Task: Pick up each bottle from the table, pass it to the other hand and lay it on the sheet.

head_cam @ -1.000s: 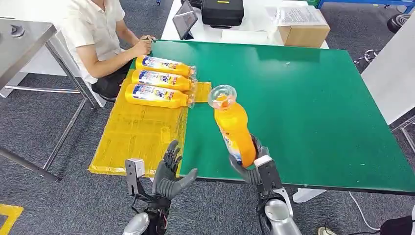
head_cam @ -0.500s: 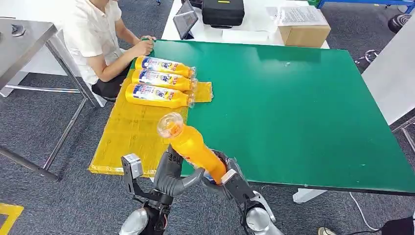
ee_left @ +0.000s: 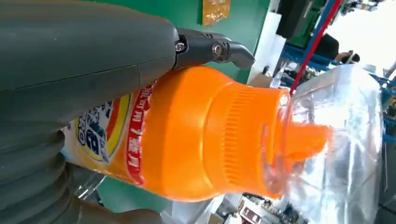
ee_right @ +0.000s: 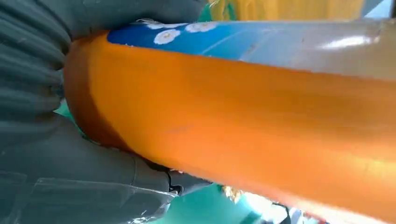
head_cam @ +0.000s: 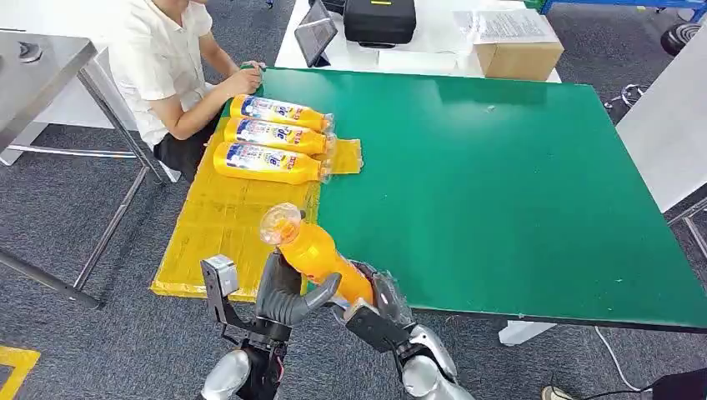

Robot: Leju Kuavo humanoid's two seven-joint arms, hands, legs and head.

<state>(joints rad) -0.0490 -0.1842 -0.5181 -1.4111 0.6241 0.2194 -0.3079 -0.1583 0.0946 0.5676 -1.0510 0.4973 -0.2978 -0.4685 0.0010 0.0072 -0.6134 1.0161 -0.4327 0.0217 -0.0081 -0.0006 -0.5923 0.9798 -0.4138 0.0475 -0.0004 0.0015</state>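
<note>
Hands meet at the near edge of the green table: the right hand grips the orange bottle's base, the left hand is still open around its upper part. Bottle tilts up, clear cap toward the yellow sheet. Farther along the table, three bottles lie on that sheet, beside a seated person.

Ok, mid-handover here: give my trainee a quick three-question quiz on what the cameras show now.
1. True or false: both hands touch the held bottle.
2. How many bottles lie on the yellow sheet?
3. The held bottle's clear cap points: A) toward the sheet, B) toward the cardboard box.

Key: 1. True, the right hand grips it and the open left hand touches it. 2. Three. 3. A.
</note>
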